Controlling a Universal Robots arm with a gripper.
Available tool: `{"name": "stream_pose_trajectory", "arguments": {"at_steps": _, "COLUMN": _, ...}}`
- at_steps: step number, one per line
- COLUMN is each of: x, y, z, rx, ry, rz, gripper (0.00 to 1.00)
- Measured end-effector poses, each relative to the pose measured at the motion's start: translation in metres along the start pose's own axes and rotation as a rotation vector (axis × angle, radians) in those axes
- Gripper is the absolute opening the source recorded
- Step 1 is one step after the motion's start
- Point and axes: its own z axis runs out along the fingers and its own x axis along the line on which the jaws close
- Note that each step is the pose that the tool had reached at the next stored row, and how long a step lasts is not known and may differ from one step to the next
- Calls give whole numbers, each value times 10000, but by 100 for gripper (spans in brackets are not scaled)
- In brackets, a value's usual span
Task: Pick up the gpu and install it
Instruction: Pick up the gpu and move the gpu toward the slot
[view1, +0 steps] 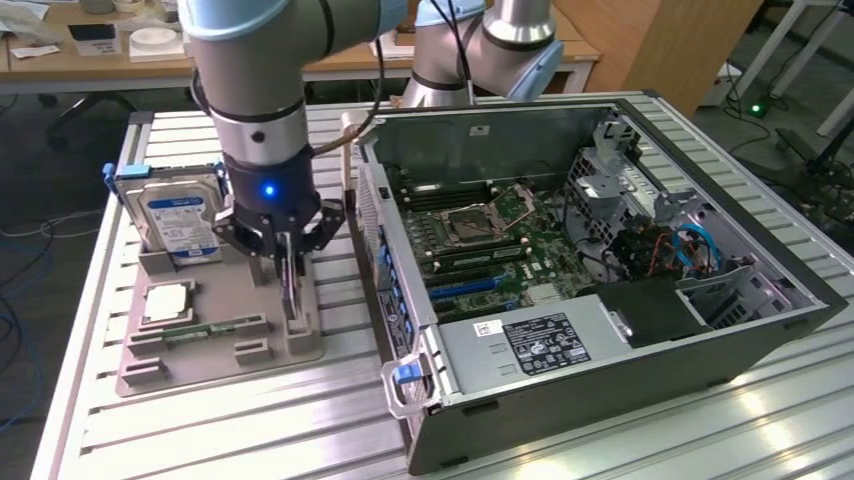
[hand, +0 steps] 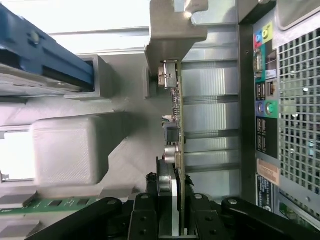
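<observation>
The black gripper (view1: 286, 262) appeared clamped on the thin dark flat gpu (hand: 178, 115), which stood on edge in the grey plastic holder (view1: 227, 345), just beside the open black metal computer case (view1: 601, 380) on the exterior view's right. A skewed pull could have jammed it in its slot.

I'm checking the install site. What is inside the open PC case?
A motherboard with a CPU socket, blue slots, a labelled power supply and cables by the drive cage. The power supply covers whatever lies beneath it.
</observation>
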Motion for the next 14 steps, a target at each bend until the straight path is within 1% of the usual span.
{"name": "stream_pose_trajectory", "arguments": {"at_steps": 14, "x": -8, "y": -1, "z": -634, "rx": 0, "ry": 0, "rz": 0, "gripper": 28}}
